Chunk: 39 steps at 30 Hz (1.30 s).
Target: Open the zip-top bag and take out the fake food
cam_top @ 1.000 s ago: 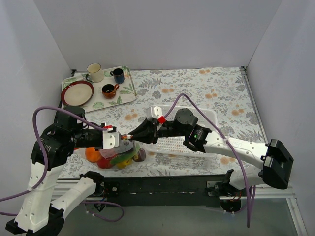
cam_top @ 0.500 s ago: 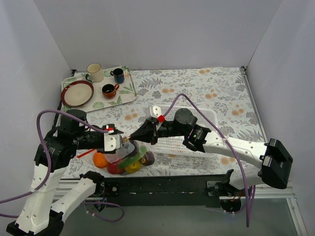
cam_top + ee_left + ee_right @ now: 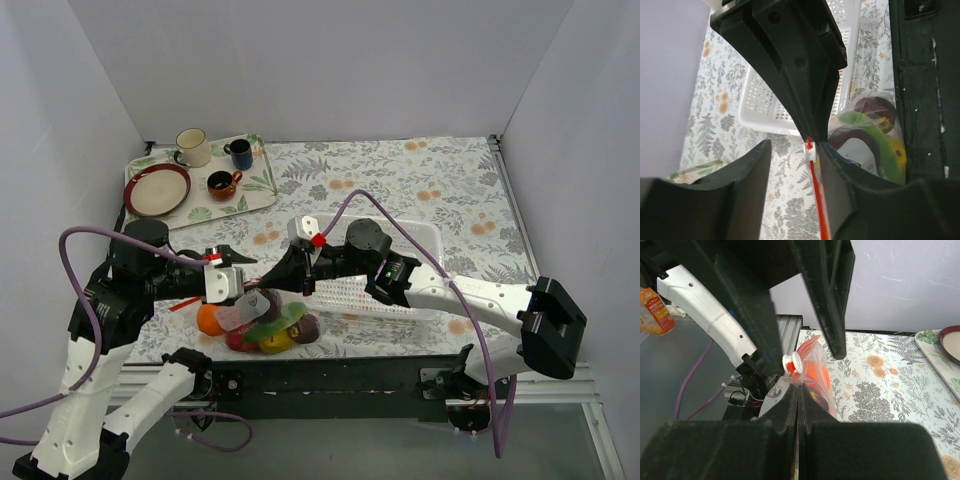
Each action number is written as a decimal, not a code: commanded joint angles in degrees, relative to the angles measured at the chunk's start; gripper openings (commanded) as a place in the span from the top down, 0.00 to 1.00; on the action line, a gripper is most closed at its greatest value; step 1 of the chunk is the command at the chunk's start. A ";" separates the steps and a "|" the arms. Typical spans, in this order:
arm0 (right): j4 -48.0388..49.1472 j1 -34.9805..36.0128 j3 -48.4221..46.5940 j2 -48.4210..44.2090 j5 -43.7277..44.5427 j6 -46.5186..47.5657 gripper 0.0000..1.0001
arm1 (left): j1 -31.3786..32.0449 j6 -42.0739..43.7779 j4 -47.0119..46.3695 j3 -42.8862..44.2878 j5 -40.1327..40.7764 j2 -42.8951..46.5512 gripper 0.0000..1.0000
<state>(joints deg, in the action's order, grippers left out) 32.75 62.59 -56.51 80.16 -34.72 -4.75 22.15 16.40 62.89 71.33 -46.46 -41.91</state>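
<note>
The zip-top bag (image 3: 255,310) hangs near the table's front edge, holding the fake food: an orange piece (image 3: 210,319), a green one (image 3: 277,324), a maroon one (image 3: 308,327) and a yellow one (image 3: 276,342). My right gripper (image 3: 272,284) is shut on the bag's top edge (image 3: 815,360), just below the white slider (image 3: 792,361). My left gripper (image 3: 794,150) is open, and the orange-red zipper strip (image 3: 816,200) runs along the inside of its right finger (image 3: 850,200). Green (image 3: 867,135) and maroon food (image 3: 875,107) show through the plastic.
A white mesh basket (image 3: 430,233) stands under my right arm, also in the left wrist view (image 3: 765,100). At the back left a tray (image 3: 258,196) carries a red-rimmed plate (image 3: 157,190) and three mugs (image 3: 192,147). The table's front edge is just below the bag.
The bag and its food have shifted to the right and slightly toward the front edge. My right gripper has barely moved, still pinching the bag's top.
</note>
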 commanded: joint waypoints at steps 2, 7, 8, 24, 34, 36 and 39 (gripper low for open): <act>0.47 -0.01 -3.95 -0.71 -0.61 0.27 0.99 | 0.08 -2.08 -0.85 2.76 -2.68 -1.50 0.66; -0.41 -0.01 -4.48 -0.71 -0.70 0.62 0.99 | 0.08 -1.64 1.70 3.20 -2.67 -2.30 0.70; -0.76 -0.01 -4.57 -0.79 -0.61 0.97 0.99 | 0.08 -1.20 2.49 3.38 -2.67 -2.56 0.70; -3.48 -0.01 -5.72 -1.59 -0.44 2.03 0.99 | 0.08 -0.85 5.04 5.22 -1.80 -3.88 0.90; -5.16 -0.01 -4.75 -6.50 5.09 4.58 0.99 | 0.08 0.56 7.42 5.66 2.15 -4.50 1.00; -5.15 -0.10 -3.18 -8.79 7.11 6.77 0.99 | 0.08 1.08 7.42 5.58 5.13 -4.76 1.00; -5.07 -0.27 -0.63 -11.95 9.40 7.48 0.99 | 0.08 2.84 8.30 5.22 8.91 -4.85 1.00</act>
<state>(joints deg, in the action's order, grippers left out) 22.85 62.67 -58.30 74.67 -29.63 0.34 22.26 17.08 68.69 75.77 -44.18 -46.39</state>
